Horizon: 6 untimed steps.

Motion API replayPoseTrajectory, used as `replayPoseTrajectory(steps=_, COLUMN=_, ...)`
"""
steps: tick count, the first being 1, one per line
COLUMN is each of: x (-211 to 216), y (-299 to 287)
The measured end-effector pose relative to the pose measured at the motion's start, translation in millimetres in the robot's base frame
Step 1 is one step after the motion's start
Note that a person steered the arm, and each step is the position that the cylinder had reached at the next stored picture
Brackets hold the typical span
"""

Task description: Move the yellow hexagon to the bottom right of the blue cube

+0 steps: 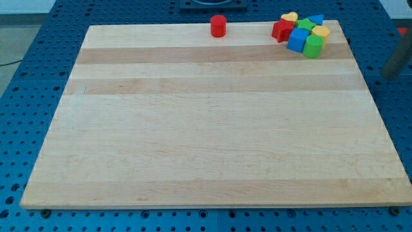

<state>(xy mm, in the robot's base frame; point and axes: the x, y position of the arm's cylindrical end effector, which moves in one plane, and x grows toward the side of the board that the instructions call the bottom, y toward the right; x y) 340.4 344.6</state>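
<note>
Counting one yellow hexagon (320, 31), one blue cube (297, 40)

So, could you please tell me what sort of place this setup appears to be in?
Probably a robotics lab bench. A wooden board lies on a blue perforated table, the kind used for mounting equipment, and small coloured blocks cluster at the board's top right, with a red cylinder apart. My tip shows at the right edge.

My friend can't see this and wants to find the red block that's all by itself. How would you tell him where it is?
Start at the wooden board and follow its top edge. Near the middle of that edge stands the red cylinder. It sits alone, well to the view's left of the crowded cluster of blocks in the top right corner.
</note>
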Motion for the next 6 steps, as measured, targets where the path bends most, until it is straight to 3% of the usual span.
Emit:
replayPoseTrajectory(steps=1, x=-93, y=0)
replayPoseTrajectory(steps=2, x=-136, y=-15)
replayPoseTrajectory(steps=4, x=-137, y=-69)
replayPoseTrajectory(steps=6, x=-101, y=-77)
